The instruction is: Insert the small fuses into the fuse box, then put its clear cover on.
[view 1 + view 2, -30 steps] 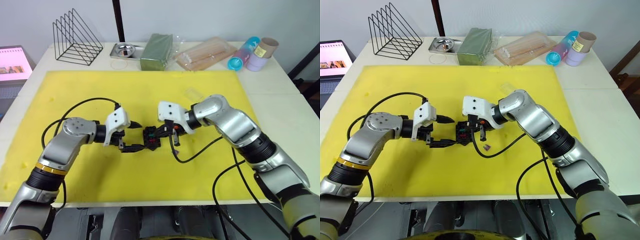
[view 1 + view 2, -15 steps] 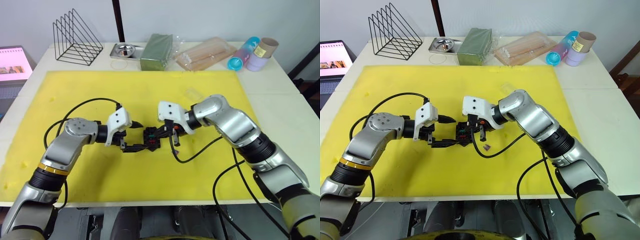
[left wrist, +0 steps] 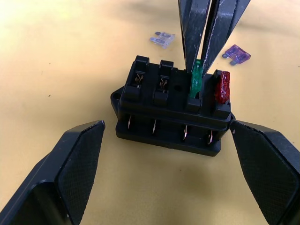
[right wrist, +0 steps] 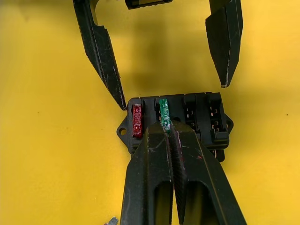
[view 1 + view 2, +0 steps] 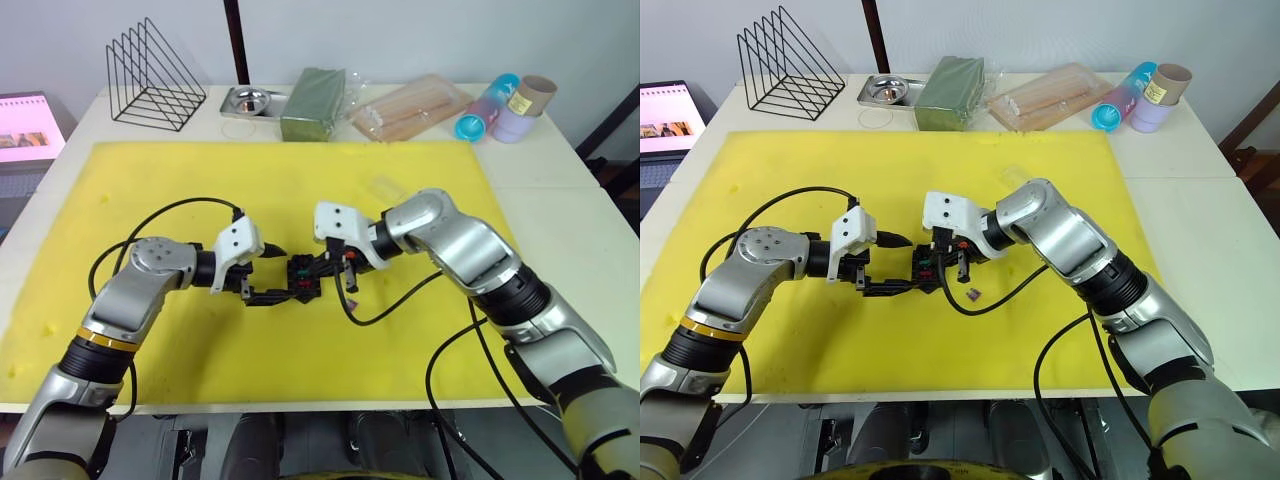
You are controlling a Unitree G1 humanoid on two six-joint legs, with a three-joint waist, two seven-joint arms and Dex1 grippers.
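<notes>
**Green fuse at its slot**

Fuse box [image 3: 171,110] on yellow mat [image 5: 300,190], mid tabletop: red fuse [image 3: 221,87] seated in end slot, green fuse [image 3: 195,80] next to it, prob. only partly in. One purple and one clear fuse lie loose behind box. Right gripper [image 4: 167,129] fingers pinch green fuse; left gripper [image 3: 171,154] fingers spread wide, flanking box w/o touching.

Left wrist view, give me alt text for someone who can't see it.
A black fuse box sits on yellow foam; the right gripper, jaws shut, pinches a green fuse in its slot beside a seated red fuse. The left gripper's open fingers flank the box, two loose fuses behind.
</notes>
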